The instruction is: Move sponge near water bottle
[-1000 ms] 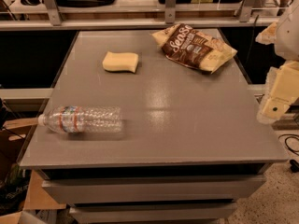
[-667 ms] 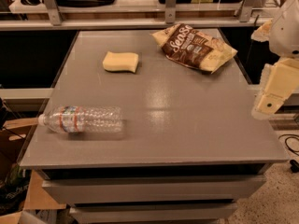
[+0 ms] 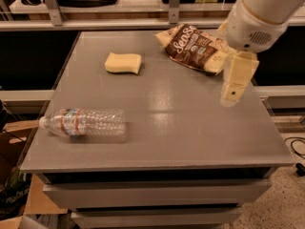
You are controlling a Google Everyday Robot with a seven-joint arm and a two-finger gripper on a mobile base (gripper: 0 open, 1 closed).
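Note:
The pale yellow sponge (image 3: 123, 63) lies on the grey table (image 3: 181, 128), toward the back and left of centre. The clear water bottle (image 3: 83, 122) lies on its side near the front left edge, white cap pointing left. My gripper (image 3: 233, 87) hangs over the right side of the table, well to the right of the sponge and in front of the snack bag. It holds nothing.
A brown and cream snack bag (image 3: 196, 48) lies at the back right of the table, partly behind my arm (image 3: 255, 18). A shelf rail (image 3: 119, 23) runs behind the table. Cardboard (image 3: 28, 209) sits on the floor at the lower left.
My arm and gripper have moved left and inward from the table's right edge, now over the table surface. The sponge, bottle and bag have not moved.

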